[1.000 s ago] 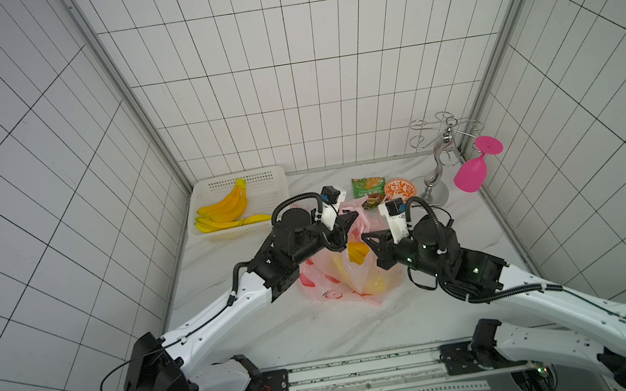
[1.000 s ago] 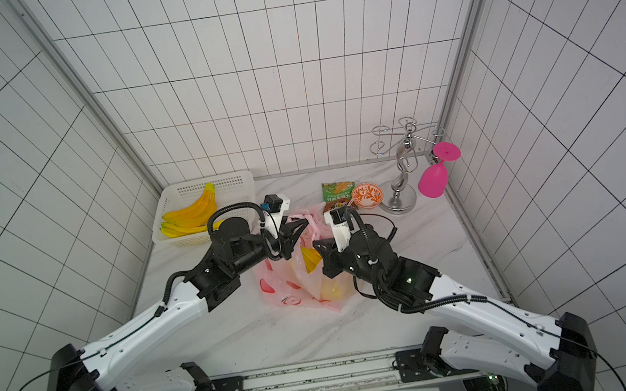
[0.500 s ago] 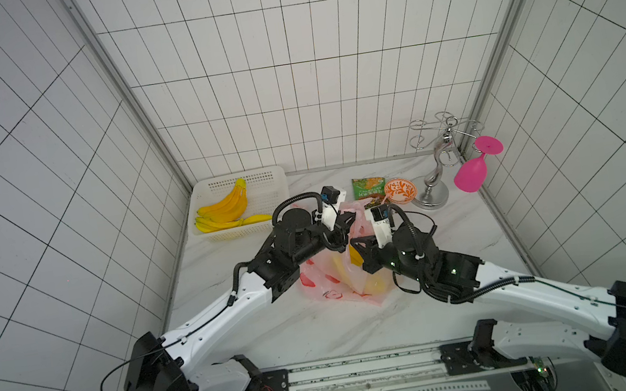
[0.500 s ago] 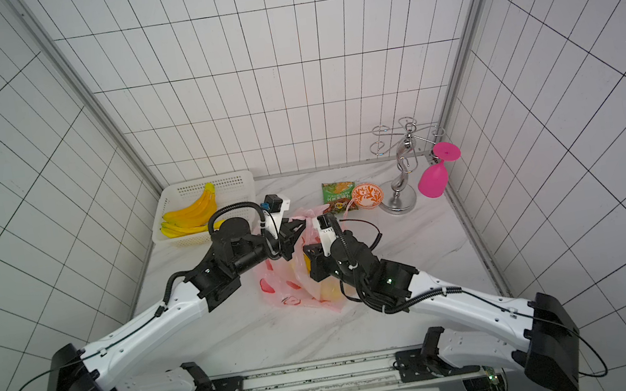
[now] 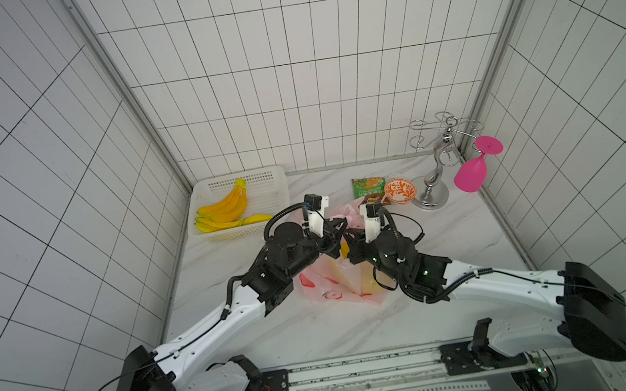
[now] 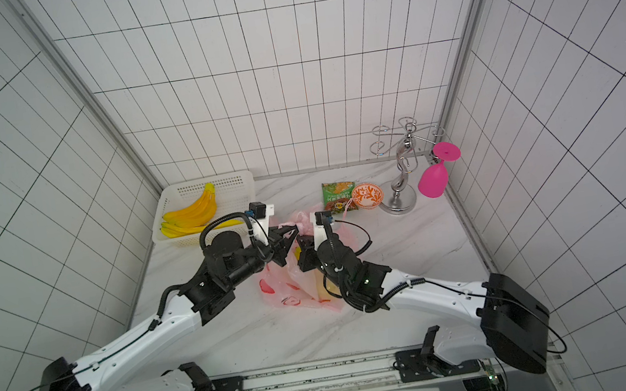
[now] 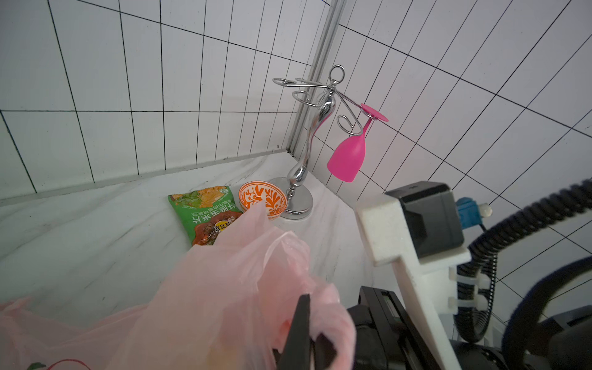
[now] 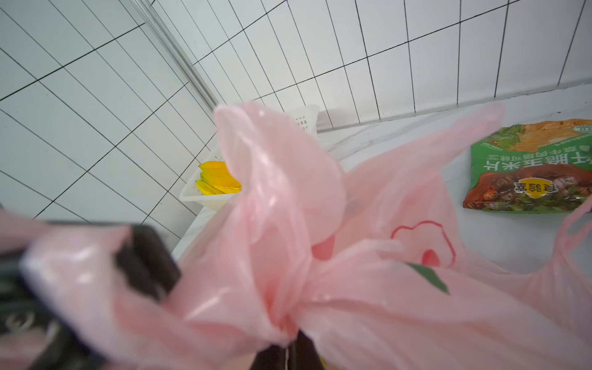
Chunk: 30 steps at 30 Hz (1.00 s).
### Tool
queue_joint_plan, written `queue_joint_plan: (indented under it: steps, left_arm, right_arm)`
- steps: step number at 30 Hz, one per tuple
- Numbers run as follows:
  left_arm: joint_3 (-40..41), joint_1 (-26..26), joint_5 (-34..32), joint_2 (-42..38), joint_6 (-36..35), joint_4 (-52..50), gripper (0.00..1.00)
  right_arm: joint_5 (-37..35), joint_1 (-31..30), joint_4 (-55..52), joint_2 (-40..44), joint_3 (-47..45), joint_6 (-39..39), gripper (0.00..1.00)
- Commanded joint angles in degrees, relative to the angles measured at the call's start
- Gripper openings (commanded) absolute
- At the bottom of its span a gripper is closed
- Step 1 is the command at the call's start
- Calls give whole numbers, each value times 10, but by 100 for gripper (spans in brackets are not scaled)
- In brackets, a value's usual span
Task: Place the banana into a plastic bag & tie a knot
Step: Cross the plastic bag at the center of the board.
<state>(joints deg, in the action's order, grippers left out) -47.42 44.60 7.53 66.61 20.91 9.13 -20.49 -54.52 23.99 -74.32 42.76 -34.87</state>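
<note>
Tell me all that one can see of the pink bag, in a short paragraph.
The bag is thin, see-through pink plastic with a red and green print and loop handles. Its body lies crumpled on the table, a yellow banana showing through. Its top is gathered and raised; the left tool and the right tool are each shut on it.

Middle's packed, front's open
From the bag (image 5: 328, 282): basket (image 5: 276, 187) at 10, snack packet (image 5: 367, 188), bowl (image 5: 400, 192) and glass rack (image 5: 433, 197) crowd 1–2, left arm (image 5: 213, 329) at 8, right arm (image 5: 497, 286) at 4; bare table (image 5: 344, 334) at 12 and 6.
</note>
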Motion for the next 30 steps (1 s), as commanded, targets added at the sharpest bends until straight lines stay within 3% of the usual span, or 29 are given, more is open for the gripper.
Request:
queue_joint_plan:
  steps: [1, 5, 12, 15, 19, 24, 30]
  left_arm:
    - [10, 12, -41, -30, 60, 42, 0]
    - [22, 13, -62, -50, 75, 39, 0]
    - [20, 16, 5, -21, 123, 50, 0]
    - [23, 33, 29, -3, 140, 74, 0]
    - [17, 46, 2, 3, 137, 72, 0]
    - [0, 25, -45, 2, 103, 43, 0]
    - [-48, 9, -31, 41, 90, 23, 0]
  right_arm:
    - [-62, 25, 69, -4, -33, -12, 0]
    - [-92, 43, 134, 24, -64, 10, 0]
    - [-24, 83, 257, 47, -110, 49, 0]
    - [36, 110, 279, 46, -112, 38, 0]
    - [94, 113, 247, 53, -100, 48, 0]
    - [86, 88, 150, 116, -111, 73, 0]
    - [109, 75, 24, 187, -113, 86, 0]
